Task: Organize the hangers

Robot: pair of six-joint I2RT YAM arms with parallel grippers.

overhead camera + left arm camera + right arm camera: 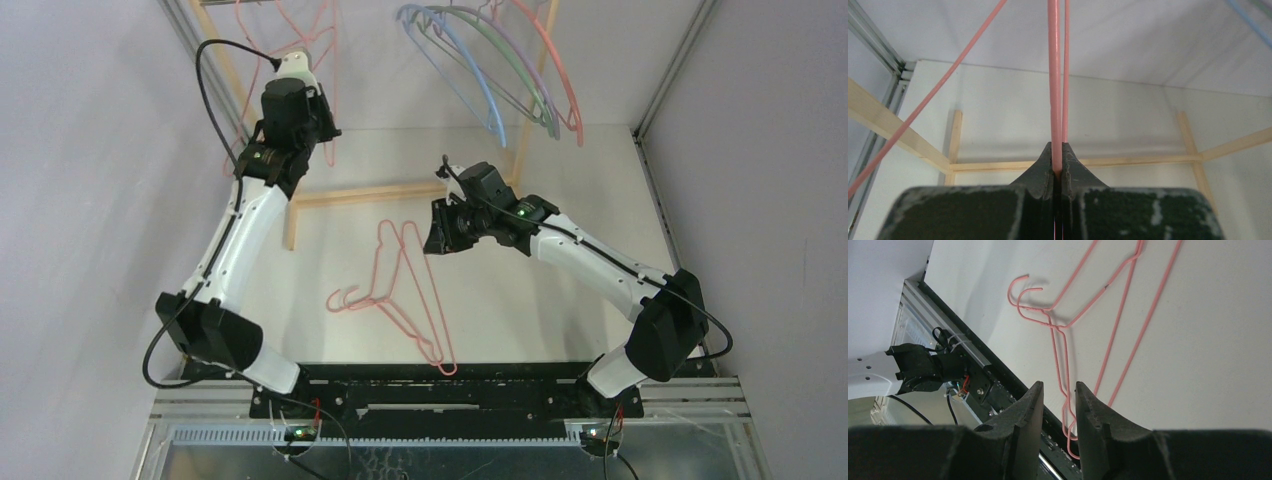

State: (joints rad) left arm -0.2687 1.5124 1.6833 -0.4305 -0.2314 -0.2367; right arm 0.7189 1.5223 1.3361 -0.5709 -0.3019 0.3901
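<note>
The left end effector (pixel 1057 150) is clamped on a pink hanger (pixel 1054 75) by the rack (pixel 400 192). The right end effector (pixel 1058 390), fingers apart, hovers over two pink hangers (pixel 1055 326) lying on the bench (pixel 520 320). Other hangers (pixel 500 120) hang behind.

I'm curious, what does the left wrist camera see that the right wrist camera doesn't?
Only the left wrist view: the left hand pinched shut on the wire of a pink hanger, with the wooden rack behind it and a blue hanger crossing the top corner.

Only the right wrist view: the right hand, open and empty, above two pink hangers lying stacked on the table.

Both: the hand's own dark fingers in front, and pink hanger wire.
</note>
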